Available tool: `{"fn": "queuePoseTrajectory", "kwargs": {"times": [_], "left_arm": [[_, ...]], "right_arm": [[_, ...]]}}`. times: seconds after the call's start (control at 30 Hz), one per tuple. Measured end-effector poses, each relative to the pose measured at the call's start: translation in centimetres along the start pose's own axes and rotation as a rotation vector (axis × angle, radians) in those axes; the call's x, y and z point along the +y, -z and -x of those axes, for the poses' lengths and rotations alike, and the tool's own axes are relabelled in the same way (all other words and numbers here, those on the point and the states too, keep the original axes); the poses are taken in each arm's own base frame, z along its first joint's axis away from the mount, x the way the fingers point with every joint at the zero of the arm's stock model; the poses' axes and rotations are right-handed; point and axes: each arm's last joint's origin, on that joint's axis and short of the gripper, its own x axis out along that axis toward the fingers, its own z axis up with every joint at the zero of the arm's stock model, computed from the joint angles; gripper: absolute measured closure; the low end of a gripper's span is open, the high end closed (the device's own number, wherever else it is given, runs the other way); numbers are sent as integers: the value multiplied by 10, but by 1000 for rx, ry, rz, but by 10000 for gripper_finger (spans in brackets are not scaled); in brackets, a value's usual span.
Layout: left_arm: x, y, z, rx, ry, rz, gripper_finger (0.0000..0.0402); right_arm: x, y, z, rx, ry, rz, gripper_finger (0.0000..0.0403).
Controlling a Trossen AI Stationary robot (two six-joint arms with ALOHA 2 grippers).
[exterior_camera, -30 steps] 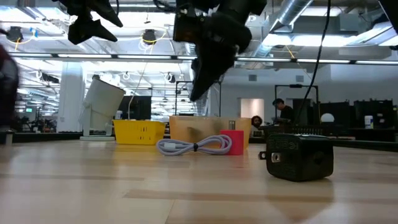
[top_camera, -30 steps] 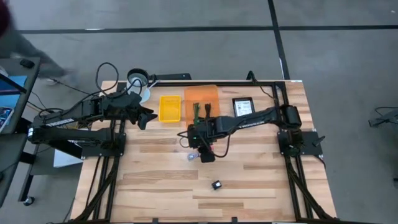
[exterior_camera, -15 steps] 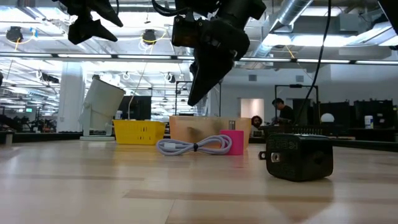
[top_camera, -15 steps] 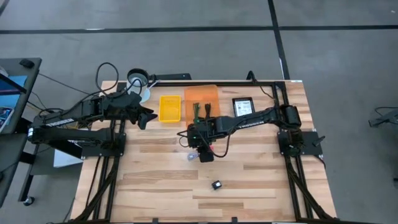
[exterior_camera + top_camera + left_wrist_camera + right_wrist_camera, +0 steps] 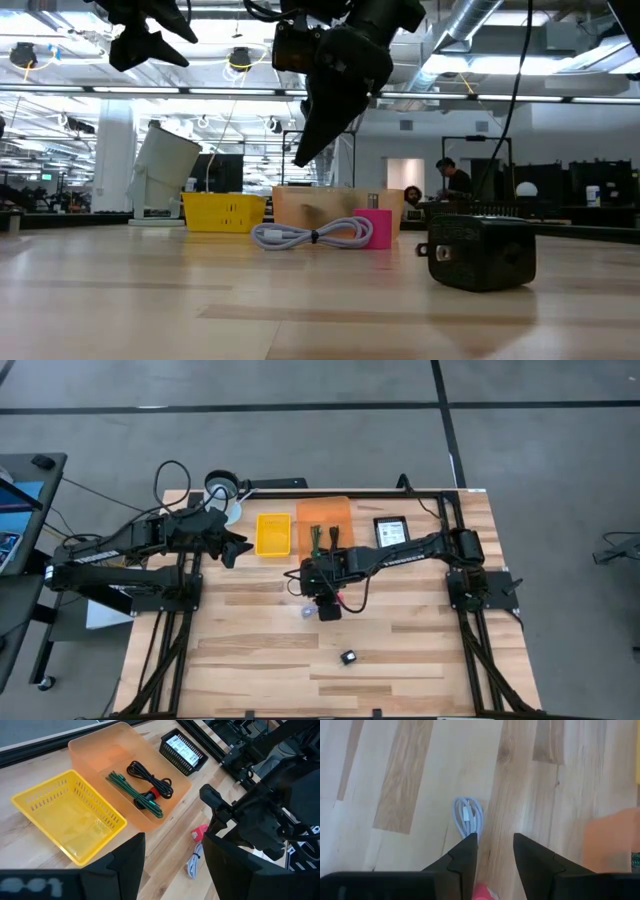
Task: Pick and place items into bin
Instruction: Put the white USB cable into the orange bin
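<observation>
A coiled whitish cable [image 5: 468,817] lies flat on the wooden table, with a small pink piece [image 5: 375,228] beside it. My right gripper [image 5: 495,840] hangs open above and just short of them, tipped downward, with nothing between its fingers. It shows high over both in the low view [image 5: 305,150]. The orange bin [image 5: 130,770] at the far side holds black and green cables [image 5: 145,785]. A small black block [image 5: 348,657] sits nearer the table's front edge. My left gripper [image 5: 232,547] waits open and raised at the far left, by the yellow basket [image 5: 273,534].
A black tray with a white printed card [image 5: 391,531] stands to the right of the orange bin. A white cup-like thing [image 5: 165,170] leans at the far left corner. Bare wood spreads between the cable and the front edge [image 5: 250,670]. People show in the room behind.
My right gripper has shifted slightly; neither my left gripper nor any item has visibly moved. A person who passed beyond the table's far left corner is gone from view.
</observation>
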Motion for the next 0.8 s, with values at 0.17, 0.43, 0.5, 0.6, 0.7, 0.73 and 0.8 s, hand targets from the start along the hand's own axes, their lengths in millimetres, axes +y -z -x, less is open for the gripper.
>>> {"fn": "queuePoseTrajectory", "kwargs": {"times": [0.17,0.43,0.5,0.6,0.7,0.73,0.8], "left_arm": [[0,0,0,0,0,0,212],[0,0,0,0,0,0,212],[0,0,0,0,0,0,212],[0,0,0,1,0,0,212],[0,0,0,0,0,0,212],[0,0,0,0,0,1,212],[0,0,0,0,0,0,212]], "right_arm": [[0,3,-4,-3,0,-1,282],[2,21,-19,45,-9,-23,282],[2,24,-22,48,-10,-23,282],[3,29,-25,61,-11,-24,282],[3,32,-28,68,-13,-25,282],[3,33,-28,71,-13,-25,282],[3,33,-28,70,-13,-24,282]]}}
